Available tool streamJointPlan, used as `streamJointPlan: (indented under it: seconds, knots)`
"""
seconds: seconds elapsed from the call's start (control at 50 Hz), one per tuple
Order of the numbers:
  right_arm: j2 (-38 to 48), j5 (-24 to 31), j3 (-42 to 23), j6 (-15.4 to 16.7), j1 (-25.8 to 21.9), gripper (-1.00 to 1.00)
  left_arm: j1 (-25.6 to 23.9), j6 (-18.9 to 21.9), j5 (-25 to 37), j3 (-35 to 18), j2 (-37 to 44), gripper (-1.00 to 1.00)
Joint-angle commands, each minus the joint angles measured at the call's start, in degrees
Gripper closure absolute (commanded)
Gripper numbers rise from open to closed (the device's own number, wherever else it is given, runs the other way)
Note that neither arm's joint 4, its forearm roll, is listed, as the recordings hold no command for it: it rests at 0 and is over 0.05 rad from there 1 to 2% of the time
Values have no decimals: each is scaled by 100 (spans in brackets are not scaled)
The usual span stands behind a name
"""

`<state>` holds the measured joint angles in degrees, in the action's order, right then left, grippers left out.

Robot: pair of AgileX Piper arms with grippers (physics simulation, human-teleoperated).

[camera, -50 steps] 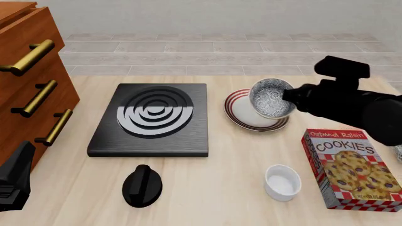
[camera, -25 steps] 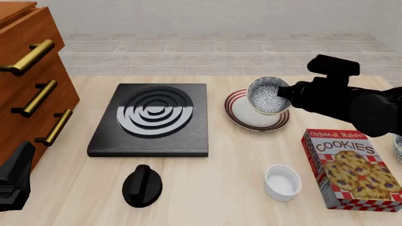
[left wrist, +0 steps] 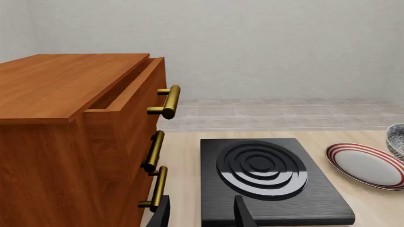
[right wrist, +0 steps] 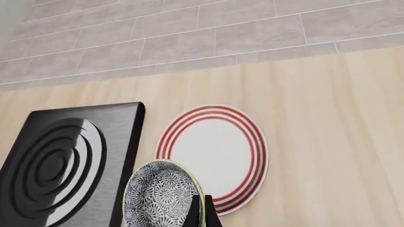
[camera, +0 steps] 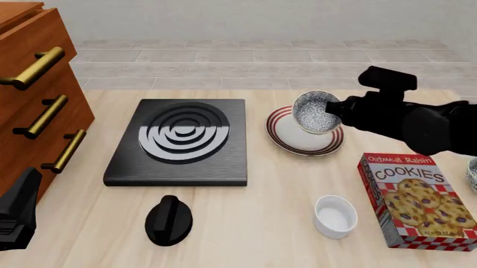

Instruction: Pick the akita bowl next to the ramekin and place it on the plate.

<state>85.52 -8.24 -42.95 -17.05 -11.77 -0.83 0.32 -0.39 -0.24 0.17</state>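
Right now your akita bowl (camera: 314,112) hangs tilted above the plate (camera: 287,137), its speckled inside turned toward the front camera and its rim pinched by your right claw (camera: 337,111). In the right wrist view the bowl (right wrist: 161,194) sits at the fingertips (right wrist: 196,213), which are closed narrowly on its edge, with the plate (right wrist: 215,151) lying flat on the counter (right wrist: 328,118) beyond it. Whether the bowl's foot touches the plate you cannot tell from these views; from the front it looks raised over the plate's right half.

Your ramekin (camera: 334,215) stands upright on the counter nearer the camera, well apart from the plate and just beside the left edge of the cookies box (camera: 419,198). The black hob plate (camera: 181,139) with its concentric rings lies left of the plate, close but not touching. A black knob-shaped object (camera: 168,220) rests in front of the hob.

Your left claw (camera: 17,209) stays low at the left edge, beside the wooden drawer cabinet (camera: 37,95) with brass handles. In the left wrist view its fingers (left wrist: 243,215) stand apart with nothing between them, pointing toward the hob (left wrist: 265,175).
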Motion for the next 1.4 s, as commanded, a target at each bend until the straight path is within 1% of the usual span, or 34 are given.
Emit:
streamJointPlan:
  seconds: [0.02,0.26,0.6,1.4]
  knots:
    - [272,-105,-188,0,72,100,0,0,0,0,0,-100]
    - [561,-166,-377,53,155,100,0,0,0,0,0,-100]
    - [933,-294,-566,34,138,100,0,0,0,0,0,-100]
    - [1560,-426,-980,137,279,100,0,0,0,0,0,-100]
